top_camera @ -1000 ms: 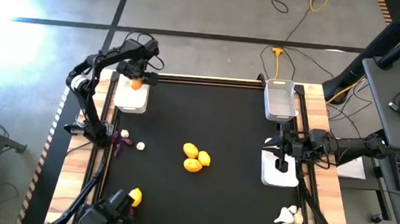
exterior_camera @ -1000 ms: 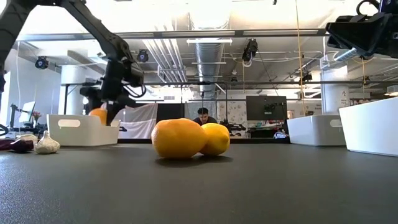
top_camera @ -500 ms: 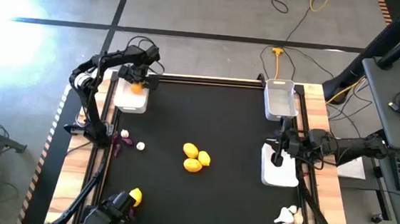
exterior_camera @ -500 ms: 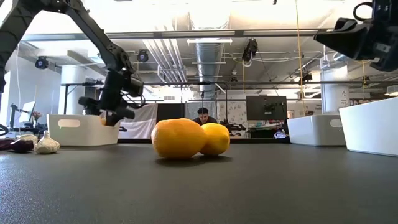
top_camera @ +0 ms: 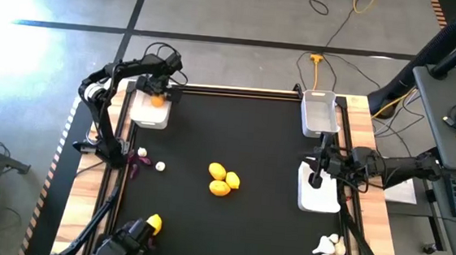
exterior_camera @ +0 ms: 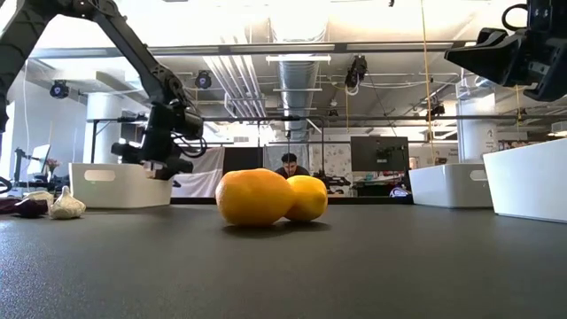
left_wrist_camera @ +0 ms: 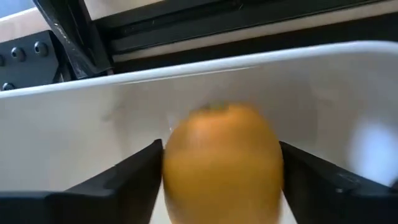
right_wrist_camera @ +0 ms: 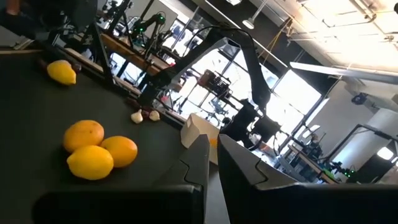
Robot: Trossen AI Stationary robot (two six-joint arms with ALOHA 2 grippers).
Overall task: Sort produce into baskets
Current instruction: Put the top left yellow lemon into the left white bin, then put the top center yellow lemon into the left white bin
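My left gripper point(top_camera: 156, 93) stands over the far left white basket point(top_camera: 147, 113) and is shut on the orange fruit point(left_wrist_camera: 221, 162), which is inside the basket. In the low view the basket's wall point(exterior_camera: 111, 184) hides the fruit below my left gripper point(exterior_camera: 164, 164). My right gripper point(top_camera: 317, 182) hangs shut and empty over the near right basket point(top_camera: 320, 201). One yellow and two orange fruits point(top_camera: 222, 180) lie touching at the table's middle. My left gripper pinches the orange fruit between its two fingers, one finger point(left_wrist_camera: 124, 186) on each side point(left_wrist_camera: 171, 168) of the fruit. The fingers come from above, pointing down into the basket. Whether the fruit rests on the basket's floor I cannot tell.
A third basket point(top_camera: 318, 113) stands at the far right. Garlic bulbs point(top_camera: 329, 248) lie at the near right corner. A yellow fruit point(top_camera: 154, 223) lies near left. Two garlic bulbs point(top_camera: 160, 166) and a purple piece point(top_camera: 134, 161) lie at the left edge.
My left gripper has gone down with the orange fruit into the far left basket. In the low view the fruit has sunk behind the basket's wall.
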